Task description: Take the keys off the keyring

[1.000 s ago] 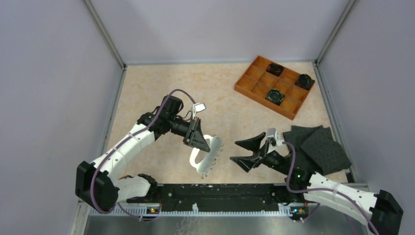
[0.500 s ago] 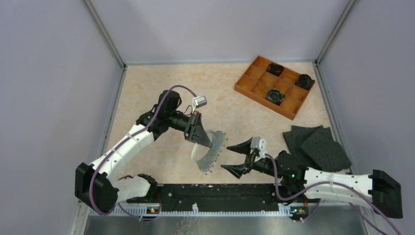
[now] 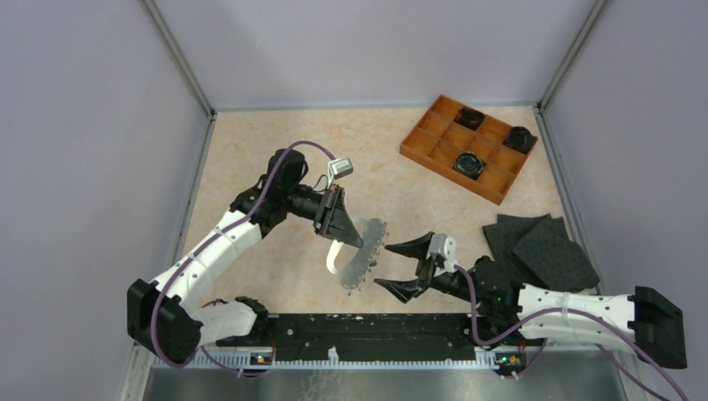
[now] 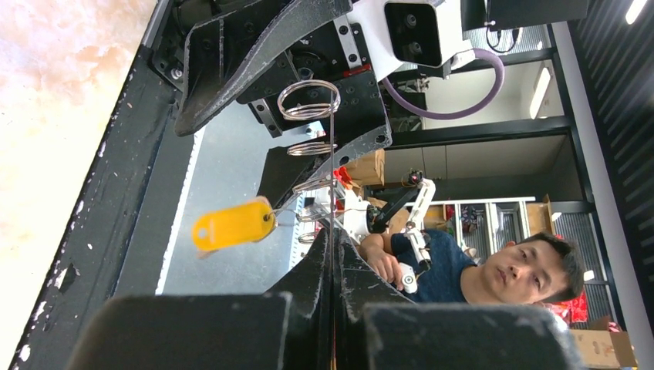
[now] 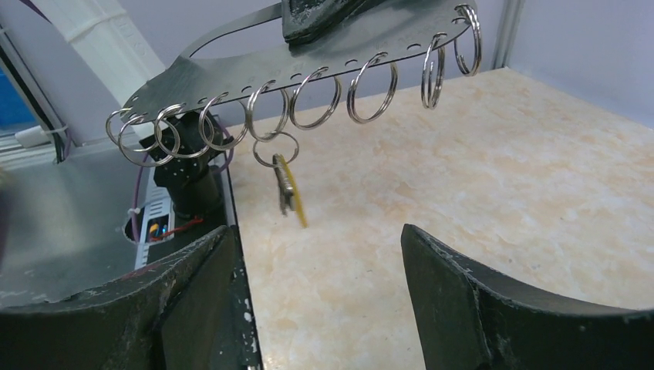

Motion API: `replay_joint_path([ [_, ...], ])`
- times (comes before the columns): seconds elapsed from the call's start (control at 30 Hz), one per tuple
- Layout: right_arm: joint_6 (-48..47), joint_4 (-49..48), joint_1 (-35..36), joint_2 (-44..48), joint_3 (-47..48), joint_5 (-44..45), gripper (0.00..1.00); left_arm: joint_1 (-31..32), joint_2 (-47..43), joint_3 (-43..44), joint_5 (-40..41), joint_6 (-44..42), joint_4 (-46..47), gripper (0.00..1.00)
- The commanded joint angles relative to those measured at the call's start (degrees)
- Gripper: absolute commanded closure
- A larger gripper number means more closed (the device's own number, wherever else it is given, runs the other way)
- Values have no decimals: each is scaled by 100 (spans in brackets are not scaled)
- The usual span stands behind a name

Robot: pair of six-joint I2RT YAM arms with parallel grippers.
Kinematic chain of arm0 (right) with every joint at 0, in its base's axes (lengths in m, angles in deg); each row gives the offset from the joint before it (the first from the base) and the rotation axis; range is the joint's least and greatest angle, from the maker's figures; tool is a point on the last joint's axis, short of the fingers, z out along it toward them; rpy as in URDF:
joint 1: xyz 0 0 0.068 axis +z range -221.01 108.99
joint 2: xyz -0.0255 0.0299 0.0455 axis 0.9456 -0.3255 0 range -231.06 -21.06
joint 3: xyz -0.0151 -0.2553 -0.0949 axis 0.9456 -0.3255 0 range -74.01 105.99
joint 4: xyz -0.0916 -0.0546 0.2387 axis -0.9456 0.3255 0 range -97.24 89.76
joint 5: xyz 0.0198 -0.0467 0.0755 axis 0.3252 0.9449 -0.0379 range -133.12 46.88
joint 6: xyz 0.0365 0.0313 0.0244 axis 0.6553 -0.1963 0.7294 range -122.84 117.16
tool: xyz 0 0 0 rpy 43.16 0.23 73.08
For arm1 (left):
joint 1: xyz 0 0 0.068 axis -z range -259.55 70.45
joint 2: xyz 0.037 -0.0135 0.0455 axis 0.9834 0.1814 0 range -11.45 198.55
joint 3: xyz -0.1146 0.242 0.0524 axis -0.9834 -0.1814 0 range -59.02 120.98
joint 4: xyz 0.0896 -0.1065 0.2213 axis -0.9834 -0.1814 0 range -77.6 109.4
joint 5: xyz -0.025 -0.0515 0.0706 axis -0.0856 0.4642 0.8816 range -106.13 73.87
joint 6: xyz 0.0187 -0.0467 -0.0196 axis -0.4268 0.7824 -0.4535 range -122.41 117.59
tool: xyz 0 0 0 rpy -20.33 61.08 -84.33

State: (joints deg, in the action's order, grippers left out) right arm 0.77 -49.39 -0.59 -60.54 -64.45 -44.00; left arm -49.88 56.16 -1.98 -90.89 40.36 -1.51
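Observation:
The keyring [image 3: 361, 251] is a flat grey metal plate with several small split rings along its edge, held in the air. My left gripper [image 3: 341, 224] is shut on its upper part; in the left wrist view [image 4: 333, 240] the plate runs edge-on between the closed fingers. The keys [image 5: 287, 185], a dark key and a yellow tag [image 4: 231, 225], hang from one ring under the plate [image 5: 308, 54]. My right gripper [image 3: 401, 267] is open and empty just right of the plate's lower edge. In the right wrist view the keys hang ahead of and above its spread fingers [image 5: 478, 293].
An orange compartment tray [image 3: 434, 150] holding dark round parts stands at the back right. Black foam pads [image 3: 543, 246] lie at the right edge. The black rail [image 3: 367, 326] with the arm bases runs along the front. Enclosure walls stand on three sides.
My right arm has swung left to just beside the keyring, its jaws still open. My left gripper has shifted the plate slightly up.

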Motion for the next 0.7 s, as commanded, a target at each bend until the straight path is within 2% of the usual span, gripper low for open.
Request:
replay_joint_path([
  [0.0,-207,-370,78,-74,349,20,22,-23,-172,268,-163,211,202,100],
  [0.37,-235,-958,78,-533,458,-58,24,-26,-115,288,-126,232,253,100],
  [0.67,-102,-1104,84,-948,623,-235,38,-23,-143,264,-129,245,279,100],
])
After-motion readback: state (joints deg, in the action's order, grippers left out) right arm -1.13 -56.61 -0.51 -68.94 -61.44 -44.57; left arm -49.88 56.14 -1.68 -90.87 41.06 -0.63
